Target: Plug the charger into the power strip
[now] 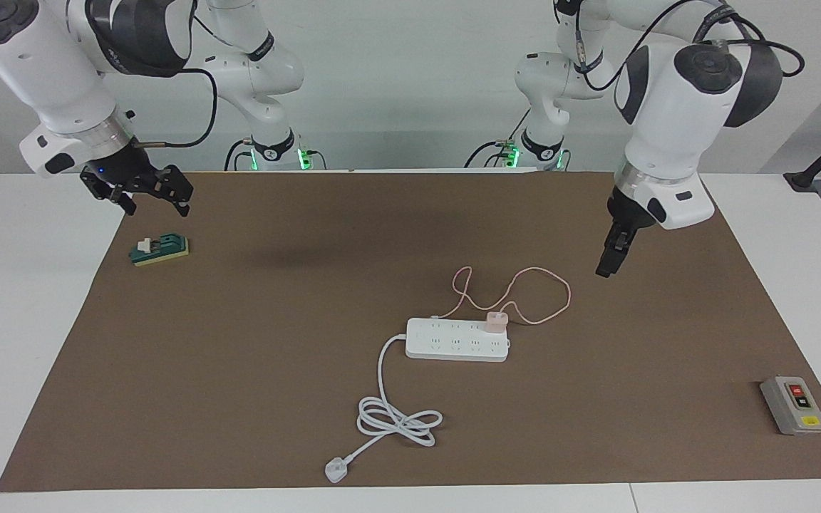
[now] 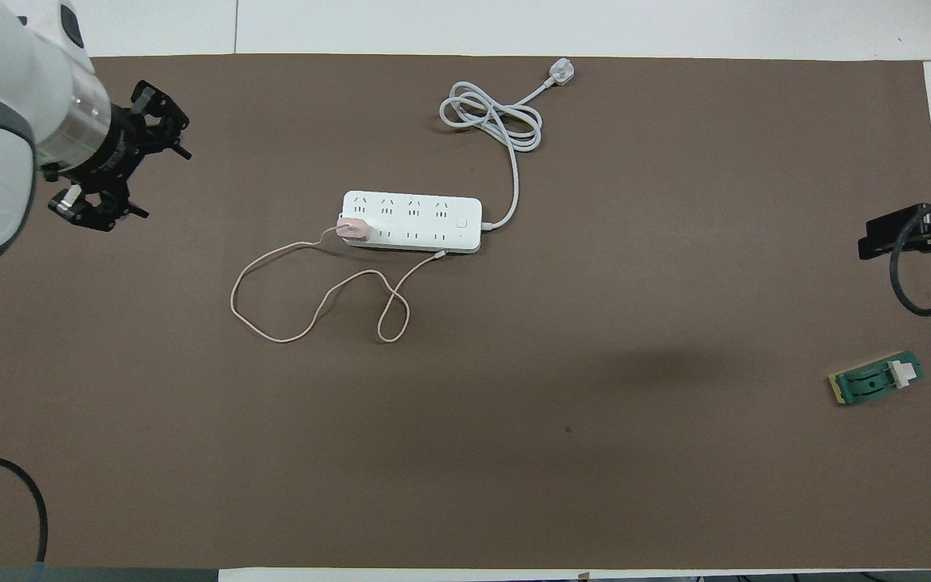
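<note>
Mid-bench, the light, rigid charger [image 1: 495, 321] sits seemingly plugged into the power strip [image 1: 457, 340], best pinched by its flat sides; left claw [image 1: 611, 261] part-open, right claw [image 1: 145, 189] wide, both empty.

You had a white bench [image 1: 11, 299] with a brown mat [image 1: 275, 299] spread over most of it. On the mat's middle lay the power strip [image 1: 453, 345], its coiled cord [image 1: 396, 420] running toward six o'clock in the facing view. The green block [image 1: 160, 250] sat at ten o'clock, the grey switch box [image 1: 793, 405] at four.
</note>
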You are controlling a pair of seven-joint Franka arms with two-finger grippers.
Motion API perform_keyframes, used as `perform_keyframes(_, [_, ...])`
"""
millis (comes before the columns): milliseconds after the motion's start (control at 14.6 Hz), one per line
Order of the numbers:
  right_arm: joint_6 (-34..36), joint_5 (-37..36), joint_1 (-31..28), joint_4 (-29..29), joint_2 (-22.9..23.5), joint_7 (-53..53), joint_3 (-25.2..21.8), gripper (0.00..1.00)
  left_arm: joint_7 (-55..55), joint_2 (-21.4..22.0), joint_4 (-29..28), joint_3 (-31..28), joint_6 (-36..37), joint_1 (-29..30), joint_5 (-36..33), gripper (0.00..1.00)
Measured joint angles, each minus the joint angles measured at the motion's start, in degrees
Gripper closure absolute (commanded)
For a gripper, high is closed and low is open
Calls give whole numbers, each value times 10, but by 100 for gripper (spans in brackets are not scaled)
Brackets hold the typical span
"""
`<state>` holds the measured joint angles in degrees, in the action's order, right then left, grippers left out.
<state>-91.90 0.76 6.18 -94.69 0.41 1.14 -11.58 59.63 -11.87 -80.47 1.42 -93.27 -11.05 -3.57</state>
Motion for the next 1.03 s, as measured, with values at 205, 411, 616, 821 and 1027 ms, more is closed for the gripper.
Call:
perform_keyframes(205, [0,0,0,0,0,0,0,0,-179,14,25,-1,59,45,1,19])
perform_keyframes(411, [0,0,0,0,0,0,0,0,-336,16,40,-1,69,84,1,0])
perform_keyframes(616, [0,0,0,0,0,0,0,0,-487,16,43,-1,70,115,2,0])
perform_keyframes(821, [0,0,0,0,0,0,0,0,-557,24,45,-1,70,130,2,0])
perform_keyframes(1027, [0,0,0,0,0,0,0,0,-569,42,37,-1,70,134,2,0])
